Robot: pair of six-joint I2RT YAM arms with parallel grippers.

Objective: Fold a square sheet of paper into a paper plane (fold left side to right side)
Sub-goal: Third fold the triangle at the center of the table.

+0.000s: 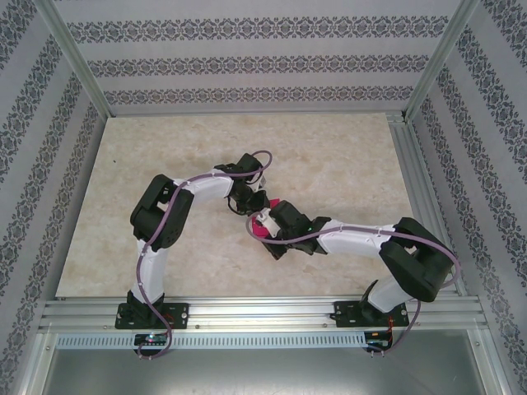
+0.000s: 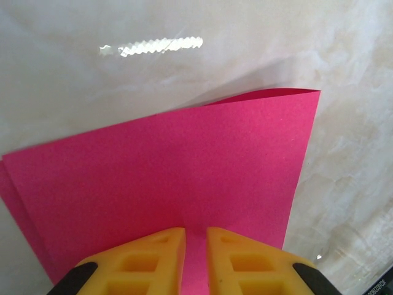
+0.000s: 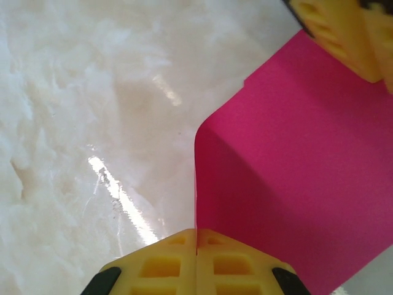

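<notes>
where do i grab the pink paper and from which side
Pinch the sheet of paper at its open edge, leftmost in the left wrist view, where two offset layers show; come in low from that side. The opposite edge is folded.

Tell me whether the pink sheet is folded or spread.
Folded over: the sheet of paper shows two layers, a second edge peeking out left.

The sheet of paper sits between left fingers and right fingers.
</notes>
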